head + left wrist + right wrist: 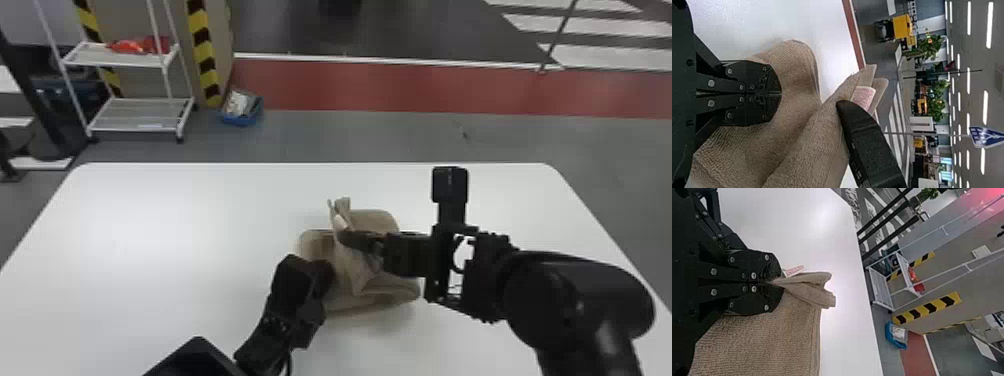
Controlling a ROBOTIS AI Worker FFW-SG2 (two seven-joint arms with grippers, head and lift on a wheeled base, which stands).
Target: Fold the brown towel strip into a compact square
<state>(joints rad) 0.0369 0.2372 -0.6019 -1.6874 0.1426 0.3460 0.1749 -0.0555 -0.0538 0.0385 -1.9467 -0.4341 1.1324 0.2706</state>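
My brown towel strip (382,222) lies bunched and partly folded on the white counter (150,225), just below and right of the centre of the head view, with one fold raised near the middle of the bundle. I have my right tool (345,236) clenched on that raised fold, coming in from the right; in its wrist view the pinched cloth sticks out past the tips in a small, pleated tuft. My left tool (327,274) comes up from the lower left of the head view to the near left part of the cloth. Its two fingers are closed on the towel. A small pale label (863,96) with rows of reddish print sticks out among the folds, right beside the tips of my right tool; the lettering is too small for me to make out. Behind the counter, in the background of the left wrist view, stands a blue sign (986,136) with white markings. At the upper left of the head view I see a white rack (115,55) and, to its right on the floor, a blue bin (242,120).
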